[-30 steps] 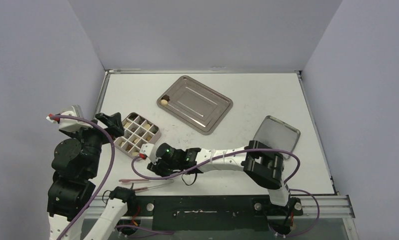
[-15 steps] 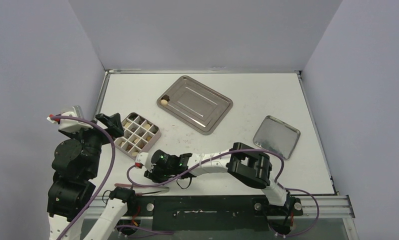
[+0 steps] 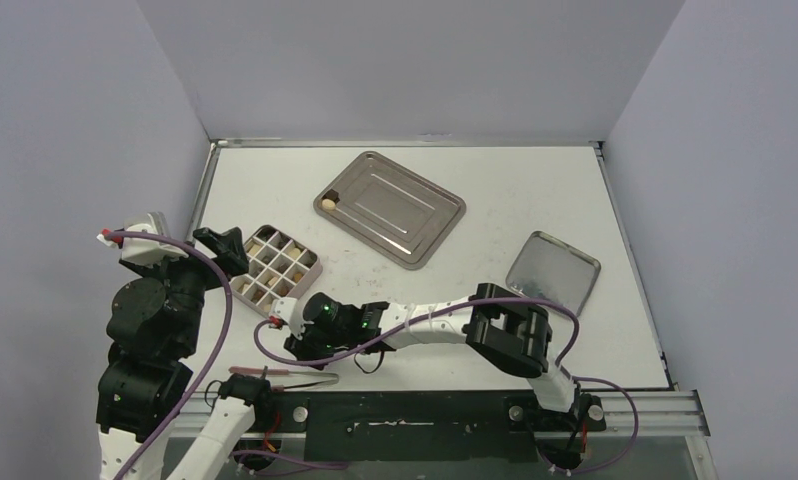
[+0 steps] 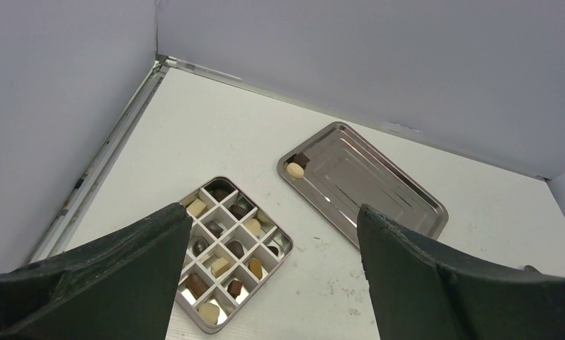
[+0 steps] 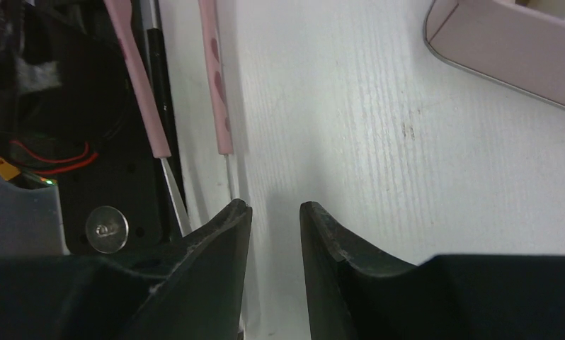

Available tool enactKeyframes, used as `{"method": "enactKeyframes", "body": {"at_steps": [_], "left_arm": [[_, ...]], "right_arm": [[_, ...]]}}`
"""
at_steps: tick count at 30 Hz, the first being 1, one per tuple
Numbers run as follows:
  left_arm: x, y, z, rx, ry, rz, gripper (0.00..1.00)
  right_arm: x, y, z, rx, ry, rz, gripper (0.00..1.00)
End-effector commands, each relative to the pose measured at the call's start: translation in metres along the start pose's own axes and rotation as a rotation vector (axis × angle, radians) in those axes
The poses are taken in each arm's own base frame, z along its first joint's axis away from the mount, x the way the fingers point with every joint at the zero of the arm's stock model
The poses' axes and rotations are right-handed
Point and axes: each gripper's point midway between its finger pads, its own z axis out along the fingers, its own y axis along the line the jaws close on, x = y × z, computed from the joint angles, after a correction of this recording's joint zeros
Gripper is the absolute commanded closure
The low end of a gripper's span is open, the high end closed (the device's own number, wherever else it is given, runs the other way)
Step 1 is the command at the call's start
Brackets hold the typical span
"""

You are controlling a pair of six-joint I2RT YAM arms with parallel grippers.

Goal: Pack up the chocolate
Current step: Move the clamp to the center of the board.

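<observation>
Pink tongs (image 5: 218,92), tips behind right gripper (image 5: 274,207)

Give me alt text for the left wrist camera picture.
A divided tin of dark, brown and cream chocolates sits on a white table, framed by the open left gripper. Beyond it, a steel tray holds two pieces in one corner.

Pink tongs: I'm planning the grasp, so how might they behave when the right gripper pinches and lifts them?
The pink tongs look thin and long, so they are probably light and springy; their two arms would likely squeeze together. One arm seems to overhang the table edge, so a push may tip them off.
</observation>
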Motion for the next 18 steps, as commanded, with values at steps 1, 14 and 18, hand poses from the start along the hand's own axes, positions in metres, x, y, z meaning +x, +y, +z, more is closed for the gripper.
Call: {"method": "enactKeyframes", "body": {"at_steps": [1,14,18], "left_arm": [[-0.014,-0.002,-0.003,0.012,-0.047,-0.007,0.15],[-0.010,-0.002,-0.002,0.011,-0.042,-0.009,0.15],[-0.010,-0.002,-0.001,0.010,-0.041,-0.007,0.15]], "right_arm": [[-0.049,0.019,-0.018,-0.070,-0.132,-0.005,0.67],[-0.008,0.029,0.016,-0.113,-0.002,0.004,0.65],[-0.002,0.023,0.021,-0.075,0.023,0.006,0.69]]}}
